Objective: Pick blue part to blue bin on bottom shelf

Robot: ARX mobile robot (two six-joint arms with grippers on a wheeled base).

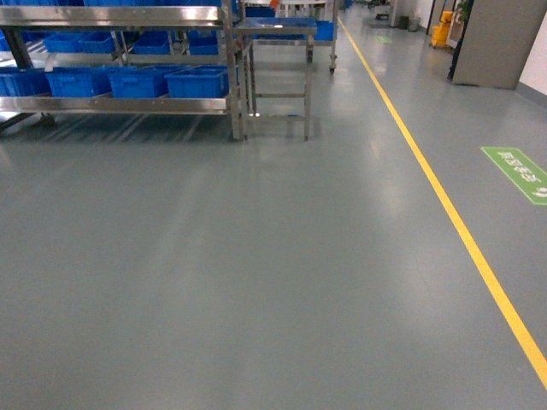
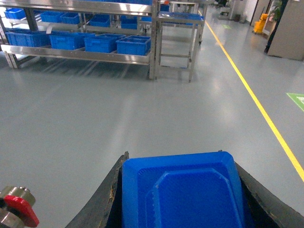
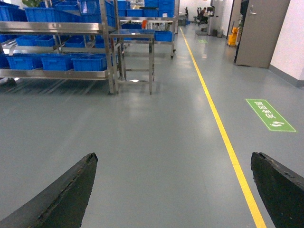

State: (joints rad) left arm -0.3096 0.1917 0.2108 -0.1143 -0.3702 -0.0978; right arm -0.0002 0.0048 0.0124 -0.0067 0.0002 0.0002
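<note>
In the left wrist view my left gripper (image 2: pixel 180 160) is shut on the blue part (image 2: pixel 185 194), a flat bright-blue piece with a raised panel, which fills the space between the two dark fingers. My right gripper (image 3: pixel 174 156) is open, with only grey floor between its fingers (image 3: pixel 71 194). Far ahead at the upper left stands the steel rack. Its bottom shelf (image 1: pixel 120 105) carries a row of several blue bins (image 1: pixel 198 81), also seen from the left wrist as bins (image 2: pixel 133 45) and from the right wrist as bins (image 3: pixel 89 61). Neither gripper shows in the head view.
A small steel table (image 1: pixel 278 30) stands just right of the rack. A yellow floor line (image 1: pixel 444 196) runs diagonally on the right, with a green floor sign (image 1: pixel 519 173) beyond it. A grey cabinet (image 1: pixel 491 43) is at the far right. Open grey floor lies between me and the rack.
</note>
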